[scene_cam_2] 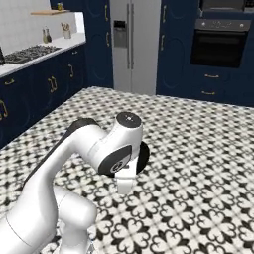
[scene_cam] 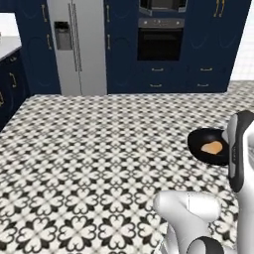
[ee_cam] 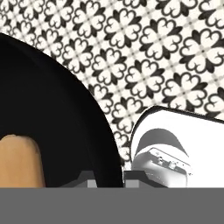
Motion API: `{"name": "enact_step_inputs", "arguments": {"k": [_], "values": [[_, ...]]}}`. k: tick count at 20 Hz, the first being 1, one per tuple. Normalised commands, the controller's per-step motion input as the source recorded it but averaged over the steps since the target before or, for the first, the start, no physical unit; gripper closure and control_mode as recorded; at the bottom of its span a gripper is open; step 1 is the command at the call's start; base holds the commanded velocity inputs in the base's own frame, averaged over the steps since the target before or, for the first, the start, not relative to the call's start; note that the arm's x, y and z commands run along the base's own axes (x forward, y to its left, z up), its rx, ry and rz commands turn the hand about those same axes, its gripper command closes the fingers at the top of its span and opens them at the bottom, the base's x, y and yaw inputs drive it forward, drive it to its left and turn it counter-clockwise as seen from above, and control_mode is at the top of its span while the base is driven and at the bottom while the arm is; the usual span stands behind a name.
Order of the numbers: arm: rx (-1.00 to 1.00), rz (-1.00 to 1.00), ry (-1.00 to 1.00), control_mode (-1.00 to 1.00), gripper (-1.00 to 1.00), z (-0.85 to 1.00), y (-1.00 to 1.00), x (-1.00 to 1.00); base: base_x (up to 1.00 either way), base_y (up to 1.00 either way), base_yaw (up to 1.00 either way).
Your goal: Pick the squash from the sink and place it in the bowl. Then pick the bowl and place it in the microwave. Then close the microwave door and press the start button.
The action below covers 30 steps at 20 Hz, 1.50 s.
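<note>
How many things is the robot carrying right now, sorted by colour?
Black: 1, the bowl, with the claw shut on its rim.
Orange-tan: 1, the squash, lying inside the bowl.
Total: 2

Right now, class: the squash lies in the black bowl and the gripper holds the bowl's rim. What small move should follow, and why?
Probably carry the bowl onward toward the microwave, keeping it level: the gripper is shut on its rim, and the squash lies loose inside.
</note>
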Motion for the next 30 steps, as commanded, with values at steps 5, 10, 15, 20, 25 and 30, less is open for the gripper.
{"name": "enact_step_inputs", "arguments": {"k": [5, 10, 15, 20, 25, 30], "values": [[0.00, 0.00, 0.00, 1.00, 1.00, 0.00, 0.00, 0.00, 1.00, -0.86, -0.13], [0.00, 0.00, 0.00, 1.00, 1.00, 0.00, 0.00, 0.00, 1.00, -0.81, -0.09], [0.00, 0.00, 0.00, 1.00, 1.00, 0.00, 0.00, 0.00, 1.00, -0.79, -0.09], [0.00, 0.00, 0.00, 1.00, 1.00, 0.00, 0.00, 0.00, 1.00, -0.65, -0.06], [0.00, 0.00, 0.00, 1.00, 1.00, 0.00, 0.00, 0.00, 1.00, -0.27, 0.00], [0.00, 0.00, 0.00, 1.00, 1.00, 0.00, 0.00, 0.00, 1.00, -0.12, 0.00]]}}
